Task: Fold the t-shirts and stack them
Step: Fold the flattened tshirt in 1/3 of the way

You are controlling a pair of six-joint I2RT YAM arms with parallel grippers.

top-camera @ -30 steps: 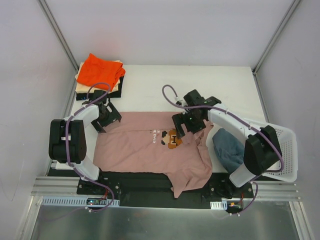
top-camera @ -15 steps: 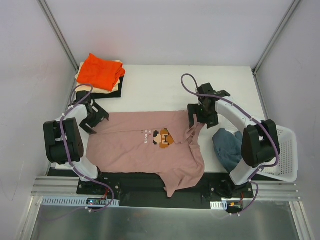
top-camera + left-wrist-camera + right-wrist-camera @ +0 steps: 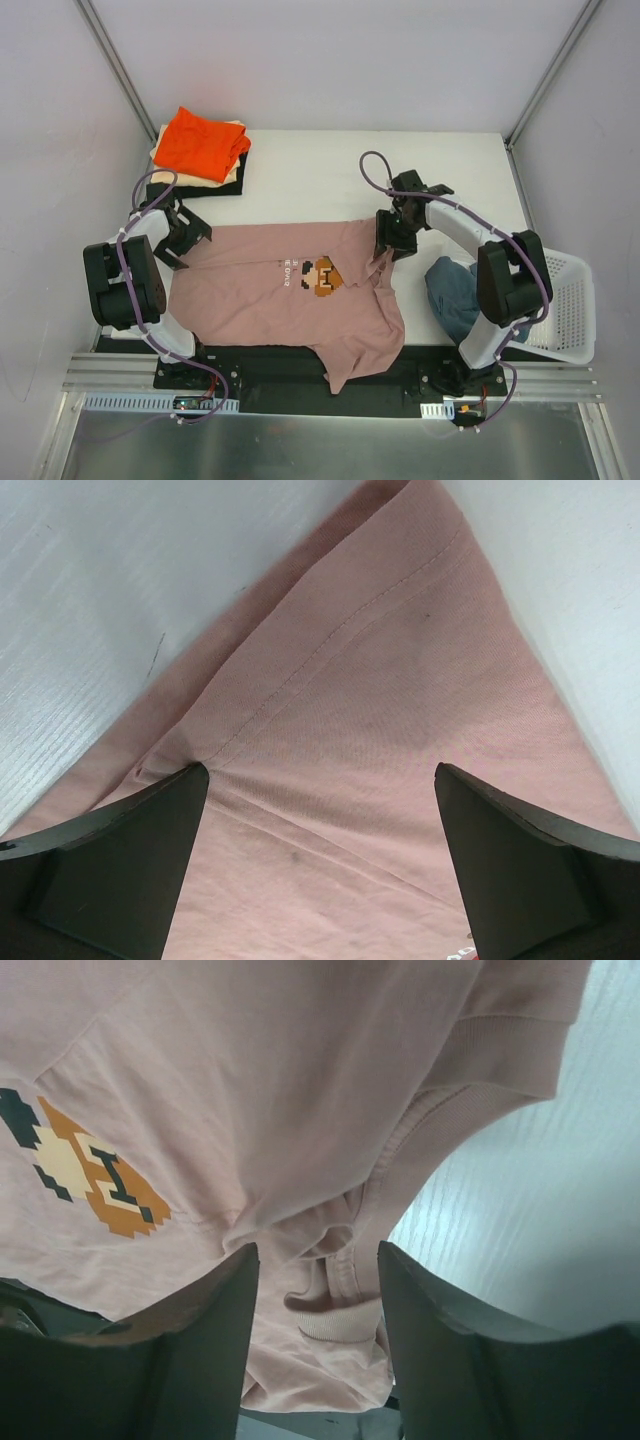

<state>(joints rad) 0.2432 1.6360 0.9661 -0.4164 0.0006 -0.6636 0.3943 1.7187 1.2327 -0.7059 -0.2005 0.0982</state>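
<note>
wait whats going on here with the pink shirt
Two robot arms are working on a pink t-shirt spread print-up on the white table. The left gripper hangs open over the shirt's left edge. The right gripper straddles bunched cloth at the collar, jaws partly apart; whether it grips is unclear. An orange t-shirt tops a folded stack at the far left, and a blue t-shirt lies heaped beside the white basket.

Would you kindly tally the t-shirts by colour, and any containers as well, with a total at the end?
Pink t-shirt: 1
Orange t-shirt: 1
Cream t-shirt: 1
Black t-shirt: 1
Blue t-shirt: 1
White basket: 1
Total: 6
</note>
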